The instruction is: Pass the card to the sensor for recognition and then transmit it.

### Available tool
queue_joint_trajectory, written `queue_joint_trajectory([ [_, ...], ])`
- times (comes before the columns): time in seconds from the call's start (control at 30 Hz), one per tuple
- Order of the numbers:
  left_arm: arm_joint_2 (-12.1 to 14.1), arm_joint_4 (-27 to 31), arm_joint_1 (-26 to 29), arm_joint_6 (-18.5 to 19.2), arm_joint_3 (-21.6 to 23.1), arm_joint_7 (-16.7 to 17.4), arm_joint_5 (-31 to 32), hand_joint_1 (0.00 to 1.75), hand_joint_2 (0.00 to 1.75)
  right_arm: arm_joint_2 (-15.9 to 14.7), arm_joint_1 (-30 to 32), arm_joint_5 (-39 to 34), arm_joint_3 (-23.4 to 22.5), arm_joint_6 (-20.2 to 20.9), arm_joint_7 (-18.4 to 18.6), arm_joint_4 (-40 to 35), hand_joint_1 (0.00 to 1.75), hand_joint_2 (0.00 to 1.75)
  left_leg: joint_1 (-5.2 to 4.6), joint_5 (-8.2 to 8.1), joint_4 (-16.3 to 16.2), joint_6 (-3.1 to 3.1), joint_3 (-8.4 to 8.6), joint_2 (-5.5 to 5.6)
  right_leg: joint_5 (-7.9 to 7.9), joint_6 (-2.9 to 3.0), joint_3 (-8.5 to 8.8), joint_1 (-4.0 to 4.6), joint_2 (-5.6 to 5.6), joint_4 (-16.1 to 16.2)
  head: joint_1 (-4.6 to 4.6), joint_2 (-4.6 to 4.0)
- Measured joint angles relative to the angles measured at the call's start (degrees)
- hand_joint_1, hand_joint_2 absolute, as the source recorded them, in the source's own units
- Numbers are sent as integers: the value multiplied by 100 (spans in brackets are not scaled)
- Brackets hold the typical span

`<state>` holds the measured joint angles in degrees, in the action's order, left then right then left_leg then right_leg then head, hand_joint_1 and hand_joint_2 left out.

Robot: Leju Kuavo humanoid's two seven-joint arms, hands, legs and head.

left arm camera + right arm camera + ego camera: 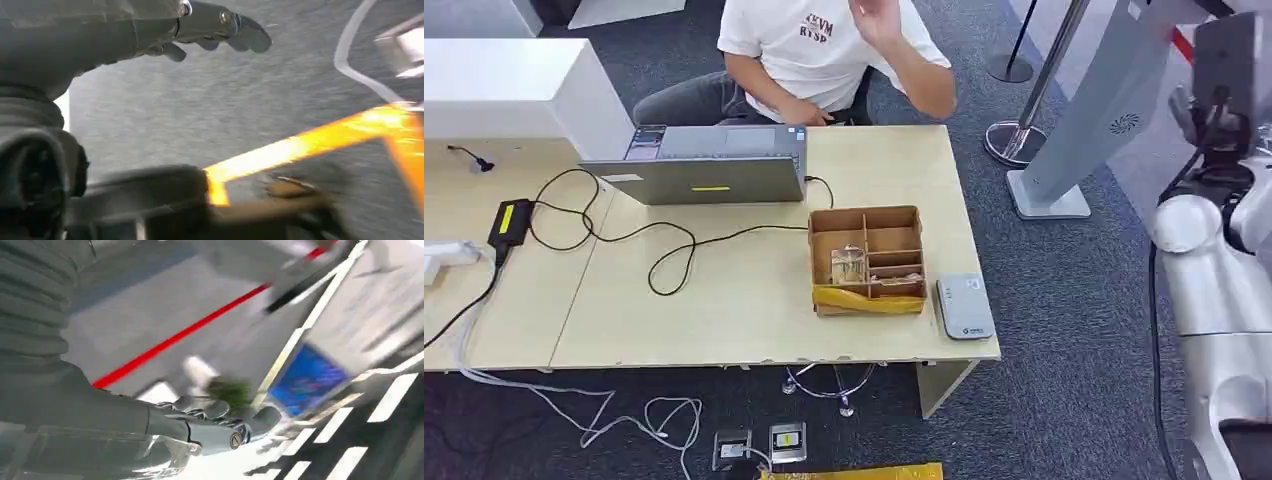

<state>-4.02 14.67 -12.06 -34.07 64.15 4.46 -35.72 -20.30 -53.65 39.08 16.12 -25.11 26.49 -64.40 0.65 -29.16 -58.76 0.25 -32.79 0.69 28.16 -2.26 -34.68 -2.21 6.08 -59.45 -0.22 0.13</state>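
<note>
A brown cardboard box (pixel 867 222) with dividers stands near the table's right end, and several cards (pixel 848 265) stand upright in one of its compartments. Just right of the box lies the grey card sensor (pixel 965 306), flat on the tabletop. My right arm (pixel 1214 290) rises along the right edge of the head view, well off the table. The blurred right wrist view shows my right hand (pixel 215 422) with its fingers stretched out and nothing in them. My left hand (pixel 220 27) hangs over grey carpet, fingers loosely apart, holding nothing.
A person in a white T-shirt (pixel 814 50) sits behind the table, one hand raised. A grey laptop (pixel 709 165), a black power adapter (pixel 510 222) and looping cables lie left of the box. A white stand (pixel 1084 110) and a stanchion base (pixel 1014 140) are on the carpet at right.
</note>
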Motion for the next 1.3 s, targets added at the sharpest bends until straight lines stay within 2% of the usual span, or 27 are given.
queue_joint_trajectory([
  [0.1,-4,4,-5,2,0,0,29,0,0,-88,14,140,1006,-31,-118,-734,0,175,27,33,0,-26,-28,118,10,16,6,28,-113,-1,7,0],
  [0.13,0,4,4,2,0,0,31,0,0,-97,20,164,1242,-26,-135,-880,0,175,33,37,0,-29,61,139,13,20,9,34,-131,-2,4,0],
  [0.23,9,2,39,15,0,0,35,0,0,-105,80,199,1954,-15,-155,-1278,0,175,36,67,-2,-40,26,209,10,22,-2,35,-197,-7,-2,0],
  [0.5,24,4,37,44,33,0,72,0,0,-228,80,155,3487,28,-192,-1850,0,175,35,67,-1,-39,26,219,13,24,7,35,-212,0,7,0],
  [0.7,26,2,38,48,79,11,77,0,0,-239,91,61,3824,50,-295,-1872,0,175,36,70,-1,-40,26,224,11,23,12,35,-214,-1,0,0],
  [1.27,31,2,32,120,87,96,90,0,0,-40,91,-7,4318,50,-505,-1750,0,175,37,70,0,-41,25,223,11,24,11,36,-214,-2,0,0],
  [1.3,31,2,30,127,87,101,92,0,0,-20,91,-15,4327,50,-518,-1736,31,175,37,70,0,-41,25,223,11,24,11,36,-214,-2,2,0],
])
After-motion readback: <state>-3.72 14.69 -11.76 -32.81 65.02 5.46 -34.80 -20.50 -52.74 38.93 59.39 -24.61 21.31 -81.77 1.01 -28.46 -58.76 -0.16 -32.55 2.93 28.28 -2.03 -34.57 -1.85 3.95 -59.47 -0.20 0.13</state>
